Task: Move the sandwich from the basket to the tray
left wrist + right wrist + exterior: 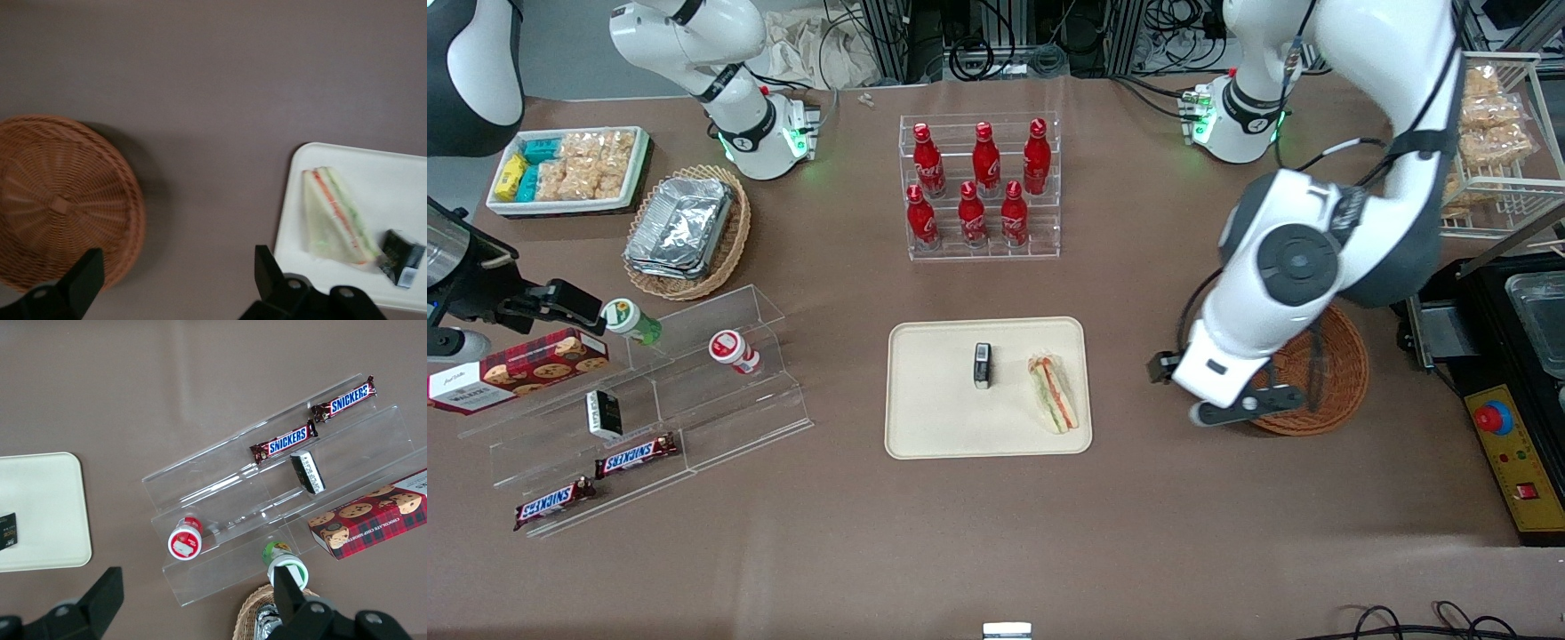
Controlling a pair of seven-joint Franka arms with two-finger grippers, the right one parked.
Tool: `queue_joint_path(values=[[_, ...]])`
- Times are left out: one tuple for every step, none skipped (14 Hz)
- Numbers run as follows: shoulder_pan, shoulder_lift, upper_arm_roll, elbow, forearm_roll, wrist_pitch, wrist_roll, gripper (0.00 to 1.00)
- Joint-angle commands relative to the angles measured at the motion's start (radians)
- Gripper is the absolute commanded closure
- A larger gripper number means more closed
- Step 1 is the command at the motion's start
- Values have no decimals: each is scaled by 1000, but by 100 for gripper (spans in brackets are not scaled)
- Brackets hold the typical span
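Black fingers [83, 277] spread wide and empty, the left gripper [175, 275] above bare brown surface [213, 80].
The wrist view shows the round reddish-brown wicker basket [57, 200] empty; the front view hides its middle. The triangular wrapped sandwich [1053, 393] lies on the cream rectangular tray [934, 418], beside a small dark packet [982, 364] with unreadable print.

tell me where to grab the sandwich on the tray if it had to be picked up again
Probably from above, fingers across the two broad bread faces near the middle of the sandwich. It rests on the tray filling edge up, a narrow wedge with free space on both sides. The open gripper hangs between basket and tray.
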Motion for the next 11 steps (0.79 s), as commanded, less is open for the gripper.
queue_joint_path(values=[[80,-130,2,-134,-42,0,182,0],[85,-147,44,-135,-61,-33,259,0],[73,-156,111,-128,-85,-67,332,0],[68,-176,159,-128,-105,-84,418,0],[70,-188,195,-128,-110,-104,501,0],[70,-191,224,-118,-110,-133,562,0],[70,-185,238,-87,-108,-151,589,0],[71,-173,238,-52,-89,-162,594,0],[72,-158,238,-24,-85,-171,591,0],[72,-147,238,-13,-70,-171,594,0],[76,-139,238,0,-49,-171,598,0]])
